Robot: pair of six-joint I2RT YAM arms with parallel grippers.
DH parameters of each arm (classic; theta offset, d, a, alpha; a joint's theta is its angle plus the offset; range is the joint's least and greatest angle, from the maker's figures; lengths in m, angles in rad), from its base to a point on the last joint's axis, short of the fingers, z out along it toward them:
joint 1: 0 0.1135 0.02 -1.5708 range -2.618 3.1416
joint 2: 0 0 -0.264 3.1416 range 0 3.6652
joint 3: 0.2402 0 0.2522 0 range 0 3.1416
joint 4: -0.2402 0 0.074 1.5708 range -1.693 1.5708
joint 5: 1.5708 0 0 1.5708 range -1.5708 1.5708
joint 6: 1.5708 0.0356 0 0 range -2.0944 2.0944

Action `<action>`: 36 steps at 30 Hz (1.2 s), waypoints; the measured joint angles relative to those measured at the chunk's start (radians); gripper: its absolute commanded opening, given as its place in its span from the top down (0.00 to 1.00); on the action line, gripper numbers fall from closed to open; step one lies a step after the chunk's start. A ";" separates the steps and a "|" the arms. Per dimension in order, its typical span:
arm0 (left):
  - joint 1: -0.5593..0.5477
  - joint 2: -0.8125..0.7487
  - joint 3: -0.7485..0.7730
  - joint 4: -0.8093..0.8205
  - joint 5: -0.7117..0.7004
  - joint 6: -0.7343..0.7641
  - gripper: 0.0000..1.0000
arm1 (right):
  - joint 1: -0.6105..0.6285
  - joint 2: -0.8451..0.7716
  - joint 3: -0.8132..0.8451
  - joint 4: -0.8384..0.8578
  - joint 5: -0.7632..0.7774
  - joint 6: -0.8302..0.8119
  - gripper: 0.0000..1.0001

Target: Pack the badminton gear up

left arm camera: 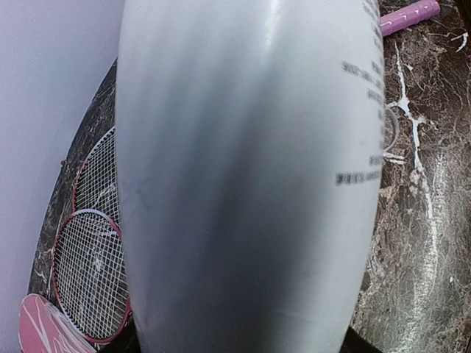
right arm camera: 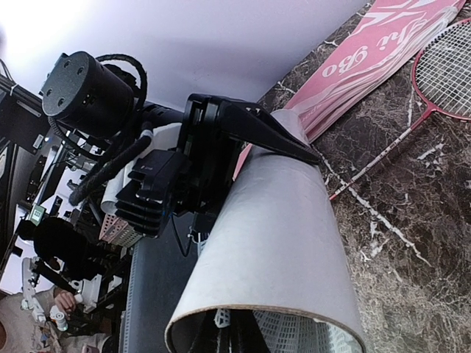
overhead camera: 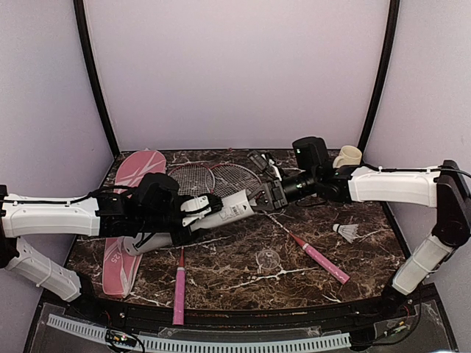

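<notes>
Two racquets lay on the marbled table (overhead camera: 235,283). The left racquet (overhead camera: 193,179) and the right racquet (overhead camera: 237,176) had their red-rimmed heads side by side and overlapping at the far edge. Their pink handles splayed apart toward the near side, one pointing at the front edge and the other running out to the right.

There was one white tube (overhead camera: 232,208), lifted off the table and lying crosswise over the left racquet's shaft, so it hid the middle of it. The left gripper (overhead camera: 193,211) was clamped round the tube's middle, its black fingers (right arm camera: 276,140) pressed against the tube's sides.

One pink racquet cover (overhead camera: 140,170) lay flat along the left side of the table. The left arm crossed over it, and the tube's closed end hung above it.

One shuttlecock (overhead camera: 345,232) was in plain sight, lying alone on the right, well apart from the tube. The right wrist view showed a white latticed shape at the tube's open mouth, too cut off to count.

The right gripper (overhead camera: 259,197) was fully closed with its tips at that mouth. Whether it pinched anything could not be told.

One clear round lid (overhead camera: 268,259) rested on the table between the two handles. One cream mug (overhead camera: 347,156) stood in the far right corner, behind the right arm.
</notes>
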 measured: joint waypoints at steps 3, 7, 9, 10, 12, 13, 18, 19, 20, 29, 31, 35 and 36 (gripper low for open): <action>0.000 0.000 0.000 0.000 -0.002 0.000 0.37 | 0.000 -0.003 0.000 -0.013 0.019 -0.011 0.95; 0.000 0.000 0.000 0.000 -0.002 0.000 0.37 | 0.000 -0.019 0.000 -0.031 0.048 -0.026 0.82; 0.000 0.000 0.000 0.000 -0.003 0.000 0.37 | -0.002 -0.034 0.000 -0.041 0.063 -0.030 0.76; 0.000 0.000 0.000 0.000 -0.002 0.000 0.37 | -0.005 -0.044 0.000 -0.047 0.071 -0.032 0.73; -0.002 0.000 0.000 0.001 -0.002 0.001 0.37 | -0.012 -0.068 -0.001 -0.063 0.087 -0.041 0.69; -0.002 0.000 0.000 0.002 -0.002 0.001 0.37 | -0.017 -0.083 -0.002 -0.071 0.095 -0.047 0.67; -0.002 0.000 0.000 0.001 -0.003 0.003 0.37 | -0.061 -0.155 -0.013 -0.124 0.137 -0.076 0.52; -0.002 0.000 0.000 0.001 -0.003 0.004 0.37 | -0.071 -0.173 -0.018 -0.142 0.148 -0.082 0.49; -0.002 0.000 0.000 0.001 -0.004 0.004 0.37 | -0.084 -0.193 -0.025 -0.159 0.166 -0.094 0.45; -0.002 0.000 0.000 0.001 -0.010 0.007 0.37 | -0.278 -0.442 -0.182 -0.238 0.386 -0.078 0.30; -0.002 0.000 0.000 0.001 -0.011 0.007 0.37 | -0.337 -0.465 -0.217 -0.254 0.464 -0.042 0.30; -0.006 0.000 0.000 0.001 -0.011 0.008 0.37 | -0.430 -0.466 -0.269 -0.337 0.641 0.047 0.30; -0.007 0.000 0.000 0.001 -0.011 0.008 0.37 | -0.454 -0.467 -0.284 -0.365 0.687 0.072 0.30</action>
